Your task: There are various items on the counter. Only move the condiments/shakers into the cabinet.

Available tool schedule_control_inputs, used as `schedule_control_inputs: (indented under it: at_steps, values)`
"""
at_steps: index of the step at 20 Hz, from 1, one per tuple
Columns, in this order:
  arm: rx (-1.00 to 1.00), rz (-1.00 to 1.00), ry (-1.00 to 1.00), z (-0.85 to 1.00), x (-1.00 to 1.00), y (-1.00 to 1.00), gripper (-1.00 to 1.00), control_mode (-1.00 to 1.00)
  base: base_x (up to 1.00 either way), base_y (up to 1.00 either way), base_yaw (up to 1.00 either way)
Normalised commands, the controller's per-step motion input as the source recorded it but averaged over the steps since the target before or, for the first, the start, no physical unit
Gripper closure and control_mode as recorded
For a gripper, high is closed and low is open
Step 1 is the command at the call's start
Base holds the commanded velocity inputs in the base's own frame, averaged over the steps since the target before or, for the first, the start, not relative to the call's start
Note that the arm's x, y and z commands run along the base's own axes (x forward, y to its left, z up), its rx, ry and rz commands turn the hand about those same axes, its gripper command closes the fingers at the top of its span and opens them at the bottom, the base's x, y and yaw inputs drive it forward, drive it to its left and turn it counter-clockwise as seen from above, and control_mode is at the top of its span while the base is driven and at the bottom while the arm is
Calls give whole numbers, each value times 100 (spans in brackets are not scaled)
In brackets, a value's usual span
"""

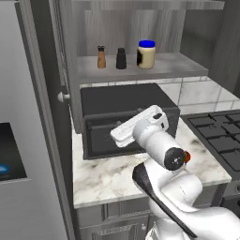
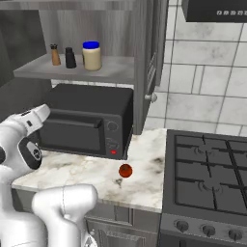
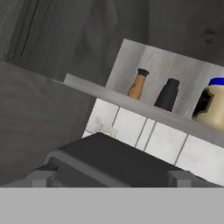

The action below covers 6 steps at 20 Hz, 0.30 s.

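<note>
Marble-patterned counter with brownish veins runs across the lower middle of the right base view, a small red round item lying on it at centre. At lower left the white arm's gripper hangs in front of the black toaster oven, jaws spread wide and holding nothing. Above, in the upper left, the grey wood-grain cabinet carries on its shelf a slim brown wooden shaker, a small black shaker and a cream jar with a blue lid and dark label, standing upright in a row.
</note>
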Motion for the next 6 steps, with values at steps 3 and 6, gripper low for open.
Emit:
schedule_control_inputs:
  at_steps: [3,6]
  values:
    - [-14,22,24,-12,-100,45,-100,-100,0,0,0]
    - [-18,21,44,3,-100,57,-100,-100,0,0,0]
